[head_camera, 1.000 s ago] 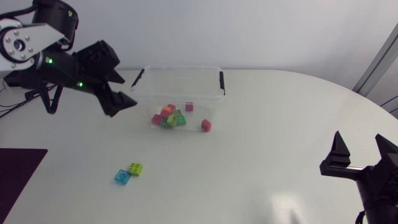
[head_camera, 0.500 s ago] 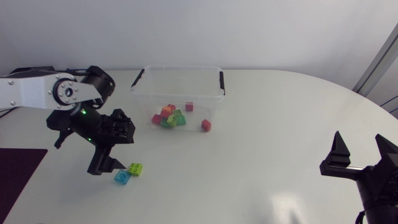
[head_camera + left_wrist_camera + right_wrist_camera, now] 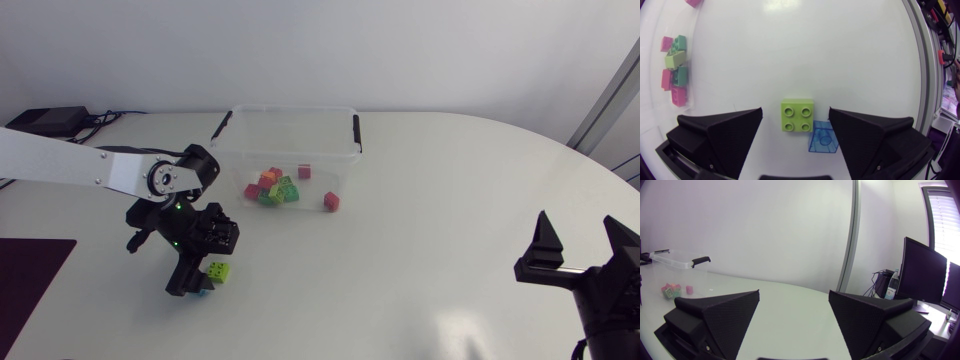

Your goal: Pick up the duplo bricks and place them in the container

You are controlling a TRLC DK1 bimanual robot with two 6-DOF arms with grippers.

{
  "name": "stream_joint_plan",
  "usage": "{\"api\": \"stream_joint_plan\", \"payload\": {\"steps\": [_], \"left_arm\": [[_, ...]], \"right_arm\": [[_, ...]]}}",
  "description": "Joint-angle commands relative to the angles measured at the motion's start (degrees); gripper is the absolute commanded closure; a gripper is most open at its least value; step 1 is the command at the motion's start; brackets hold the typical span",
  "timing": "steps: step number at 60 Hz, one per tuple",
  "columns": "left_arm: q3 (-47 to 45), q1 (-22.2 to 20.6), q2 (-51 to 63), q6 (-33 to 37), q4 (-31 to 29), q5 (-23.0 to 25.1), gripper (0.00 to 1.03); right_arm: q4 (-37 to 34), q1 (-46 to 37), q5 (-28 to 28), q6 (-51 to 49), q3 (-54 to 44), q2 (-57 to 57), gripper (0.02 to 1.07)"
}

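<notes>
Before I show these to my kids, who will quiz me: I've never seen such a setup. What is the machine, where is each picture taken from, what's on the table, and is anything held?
It is a robot with two arms at a white table. Each arm ends in a black two-fingered gripper. The head view looks down from a fixed camera overhead. The two wrist views come from small cameras on the arms, so the black wedges at their lower edge are that arm's own fingers. On the table stands a clear container with several coloured bricks inside. The left gripper hangs open over a green brick, which lies untouched between its fingers, with a blue brick beside it. The right gripper is open, off to the side. Nothing is held.
</notes>
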Motion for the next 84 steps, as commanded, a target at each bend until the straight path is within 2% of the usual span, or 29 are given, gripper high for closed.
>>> {"api": "stream_joint_plan", "payload": {"steps": [1, 5, 7, 13, 14, 15, 23, 31, 39, 45, 50, 53, 60, 64, 73, 74, 77, 78, 80, 81, 84], "left_arm": [[-0.75, -0.43, 1.77, 0.77, 0.11, -0.36, 0.19], [-0.67, -0.26, 2.74, 0.24, 0.55, -0.36, 0.34], [-0.49, -0.17, 2.91, -0.03, 0.64, -0.36, 0.46], [0.04, 0.27, 3.00, -1.61, 1.78, -0.27, 0.95], [0.13, 0.36, 2.91, -1.87, 1.96, -0.27, 1.00], [0.48, 0.80, 2.65, -1.96, 1.61, 0.08, 1.00], [2.94, 1.94, 0.89, -1.70, -3.40, 1.58, 1.00], [8.91, 1.77, -4.56, -6.79, -10.96, 3.16, 1.00], [21.66, 1.94, -7.20, -17.43, -15.44, 9.40, 1.00], [32.38, 2.03, -3.59, -27.71, -15.36, 13.71, 1.00], [38.18, 2.29, 0.10, -34.83, -12.54, 15.46, 0.99], [41.26, 2.47, 2.82, -41.42, -7.45, 15.55, 0.98], [43.98, 2.82, 7.31, -51.97, 2.84, 15.03, 0.98], [46.62, 2.73, 11.00, -57.42, 5.91, 13.44, 0.97], [50.14, 2.03, 17.59, -63.75, 8.81, 10.89, 0.96], [50.58, 1.68, 18.47, -64.80, 9.52, 9.66, 0.94], [51.54, 1.41, 20.23, -67.26, 10.66, 8.70, 0.69], [52.07, 1.41, 20.84, -68.23, 10.66, 8.43, 0.55], [52.24, 1.41, 20.84, -68.84, 10.66, 8.08, 0.42], [52.16, 1.41, 20.49, -69.02, 10.66, 7.82, 0.33], [51.45, 1.50, 19.00, -69.55, 10.48, 7.12, 0.21]], "right_arm": [[-0.45, -0.17, 0.02, -0.44, -1.37, -0.38, 0.07], [-0.45, -0.17, 0.02, -0.44, -1.37, -0.38, 0.07], [-0.45, -0.17, 0.02, -0.44, -1.37, -0.38, 0.07], [-0.45, -0.17, 0.02, -0.44, -1.37, -0.38, 0.07], [-0.45, -0.17, 0.02, -0.44, -1.37, -0.38, 0.07], [-0.45, -0.17, 0.02, -0.44, -1.37, -0.38, 0.07], [-0.45, -0.17, 0.02, -0.44, -1.37, -0.38, 0.07], [-0.45, -0.17, 0.02, -0.44, -1.37, -0.38, 0.07], [-0.45, -0.17, 0.02, -0.44, -1.37, -0.38, 0.07], [-0.45, -0.17, 0.02, -0.44, -1.37, -0.38, 0.07], [-0.45, -0.17, 0.02, -0.44, -1.37, -0.38, 0.07], [-0.45, -0.17, 0.02, -0.44, -1.37, -0.38, 0.07], [-0.45, -0.17, 0.02, -0.44, -1.37, -0.38, 0.07], [-0.45, -0.17, 0.02, -0.44, -1.37, -0.38, 0.07], [-0.45, -0.17, 0.02, -0.44, -1.37, -0.38, 0.07], [-0.45, -0.17, 0.02, -0.44, -1.37, -0.38, 0.07], [-0.45, -0.17, 0.02, -0.44, -1.37, -0.38, 0.07], [-0.45, -0.17, -0.07, -0.44, -1.37, -0.38, 0.07], [-0.45, -0.17, 0.02, -0.44, -1.37, -0.38, 0.07], [-0.45, -0.17, 0.02, -0.44, -1.37, -0.38, 0.07], [-0.45, -0.17, 0.02, -0.44, -1.37, -0.38, 0.07]]}}
